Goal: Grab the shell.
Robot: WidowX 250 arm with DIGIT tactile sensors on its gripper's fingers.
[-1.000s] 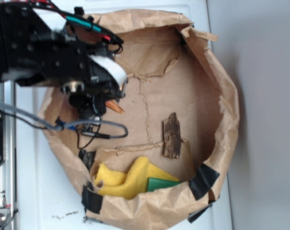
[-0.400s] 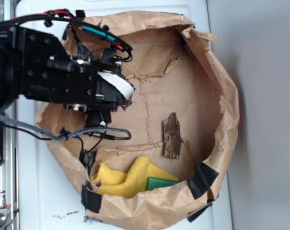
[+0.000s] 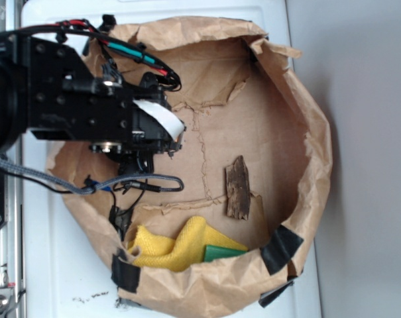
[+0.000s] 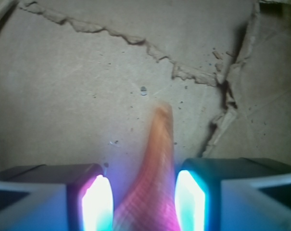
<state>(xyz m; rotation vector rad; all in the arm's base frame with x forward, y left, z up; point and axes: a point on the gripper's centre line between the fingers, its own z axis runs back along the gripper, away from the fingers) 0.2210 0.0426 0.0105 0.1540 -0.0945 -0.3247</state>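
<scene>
In the wrist view the shell (image 4: 155,163) lies on the brown paper floor, glossy orange-brown, its pointed tip aimed away from me. My gripper (image 4: 144,199) is open and straddles the shell's wider end. The right finger (image 4: 189,199) is close against it, while a narrow gap shows beside the left finger (image 4: 98,204). In the exterior view the black arm and gripper (image 3: 157,142) cover the left part of the paper bag, and the shell is hidden beneath them.
A flat dark piece of bark (image 3: 238,188) lies right of centre on the bag floor. A yellow cloth (image 3: 173,246) and a green item (image 3: 221,253) sit by the near wall. The crumpled bag walls (image 3: 316,152) ring the floor. A grey cable (image 3: 120,182) trails below the arm.
The arm has moved right and over the shell, which showed beside the gripper a second ago and is now covered in the exterior view. The bark and cloth have not moved.
</scene>
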